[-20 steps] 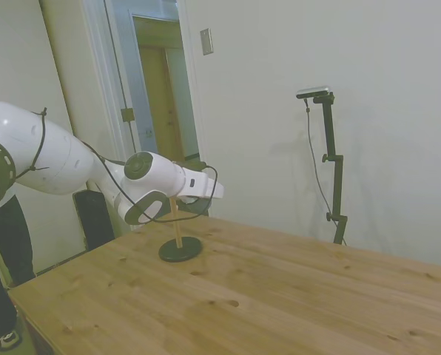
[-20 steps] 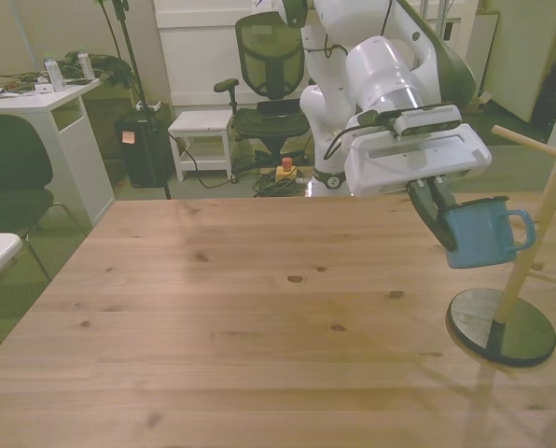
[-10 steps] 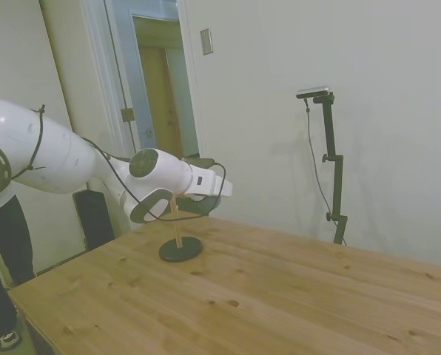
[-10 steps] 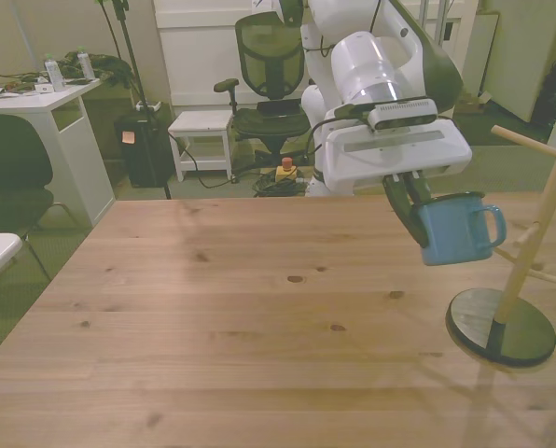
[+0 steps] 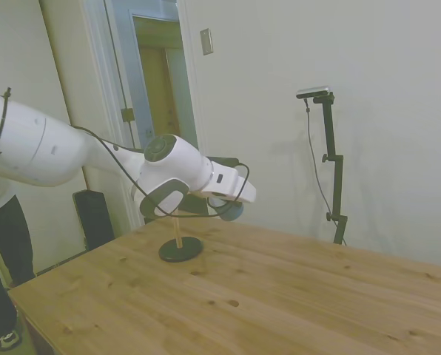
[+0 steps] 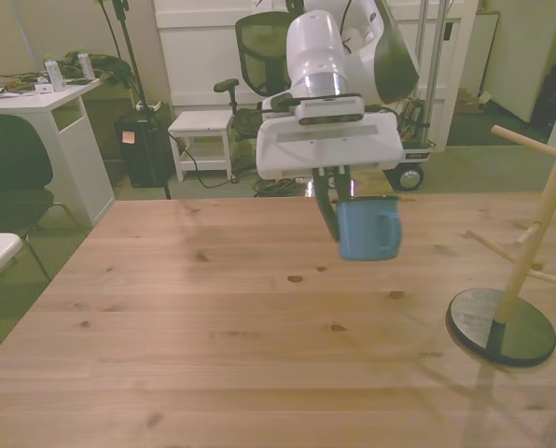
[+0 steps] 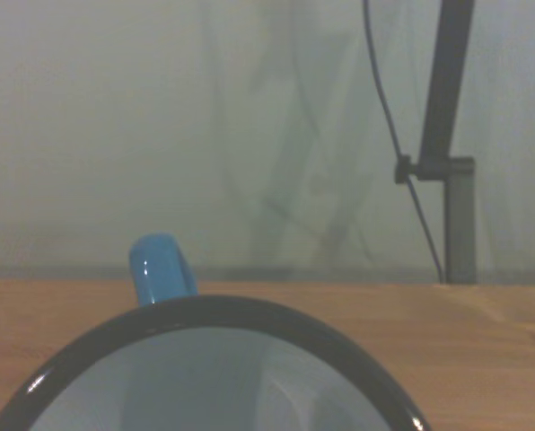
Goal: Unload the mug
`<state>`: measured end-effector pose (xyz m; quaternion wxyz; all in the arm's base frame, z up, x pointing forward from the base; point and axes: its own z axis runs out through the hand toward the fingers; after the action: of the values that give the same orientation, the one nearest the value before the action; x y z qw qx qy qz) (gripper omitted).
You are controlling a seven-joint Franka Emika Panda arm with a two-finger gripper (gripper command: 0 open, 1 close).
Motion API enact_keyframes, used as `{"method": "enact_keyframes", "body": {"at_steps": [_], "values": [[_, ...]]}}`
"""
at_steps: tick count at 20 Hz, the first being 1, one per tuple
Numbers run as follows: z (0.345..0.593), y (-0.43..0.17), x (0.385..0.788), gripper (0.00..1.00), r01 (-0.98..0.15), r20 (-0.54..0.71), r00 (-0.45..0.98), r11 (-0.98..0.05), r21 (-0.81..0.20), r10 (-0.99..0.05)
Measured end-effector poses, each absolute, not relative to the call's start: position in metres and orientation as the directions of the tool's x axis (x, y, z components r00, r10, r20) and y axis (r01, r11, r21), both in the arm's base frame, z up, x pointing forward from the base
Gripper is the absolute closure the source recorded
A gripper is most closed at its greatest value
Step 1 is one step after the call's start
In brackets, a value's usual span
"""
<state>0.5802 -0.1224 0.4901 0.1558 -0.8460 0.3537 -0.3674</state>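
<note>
Small light-blue mug (image 6: 368,229) with thin dark rim and white inside, tilted toward the robot, handle toward the front view's right, held above the table, well apart from the peg stand

Side and front views across one table (image 6: 166,308)

We see a broad table of pale, knotty pine planks (image 6: 213,317). Directly on it stands a wooden peg stand with a round black base (image 6: 501,325), near the edge at the front view's right; its light pole rises upright with slanted pegs branching off.
</note>
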Motion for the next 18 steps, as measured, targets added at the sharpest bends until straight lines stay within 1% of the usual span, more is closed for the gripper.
{"method": "enact_keyframes", "body": {"at_steps": [6,13,18], "values": [[0.483,-0.172,0.562,1.0,-0.58,0.462,0.51,-0.687,-0.439,-0.726],[0.447,-0.201,0.562,1.0,-0.65,0.417,0.519,-0.661,-0.374,-0.746],[0.437,-0.205,0.562,1.0,-0.668,0.38,0.533,-0.652,-0.359,-0.756]]}}
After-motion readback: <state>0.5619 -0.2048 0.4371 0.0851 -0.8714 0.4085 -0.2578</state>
